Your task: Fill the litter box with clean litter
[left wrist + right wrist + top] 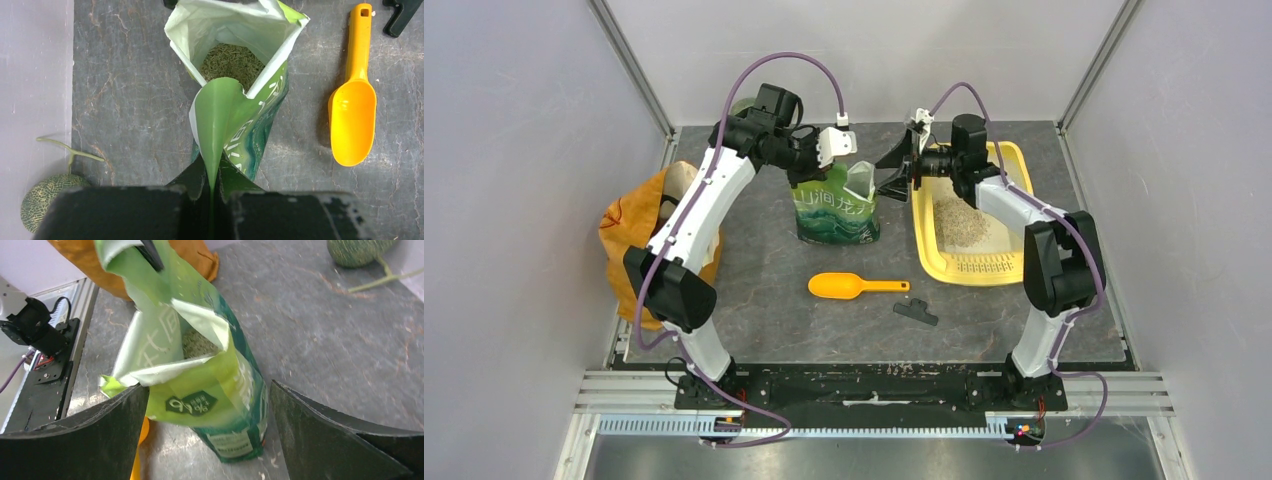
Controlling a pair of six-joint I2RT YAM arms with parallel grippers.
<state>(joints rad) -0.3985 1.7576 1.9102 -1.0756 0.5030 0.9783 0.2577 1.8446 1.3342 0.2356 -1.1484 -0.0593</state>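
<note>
toward the right of the top view, the large yellow rectangular plastic litter box (pixel 979 266) lies flat on the dark grey slate-look surface (pixel 764 300). a loose speckled pile of grey-beige clean litter (pixel 960 222) covers only part of its pale basin, so the fill looks unfinished.

just left of the box, apart from it, stands the green printed foil pouch (pixel 836 208), its mouth open and more granules showing inside in the left wrist view. the right hand (pixel 209 385) is spread wide, both fingers just right of the pouch's rim, not touching it as far as i can tell. the left hand (pixel 212 194) is pressed together on a thin green flap of the pouch's rim.

the risks sit with that pouch. it is soft and top-open, so a squeeze too high could crumple the mouth shut or push granules out onto the surface. the flap is a slim hold and could slip or tear if the pouch's weight hangs on it. a tilt begun before the mouth is over the basin would scatter litter across the gap.

lower centre, the orange plastic scoop (pixel 852 287) and a small black clip (pixel 916 312) lie clear of all this.
</note>
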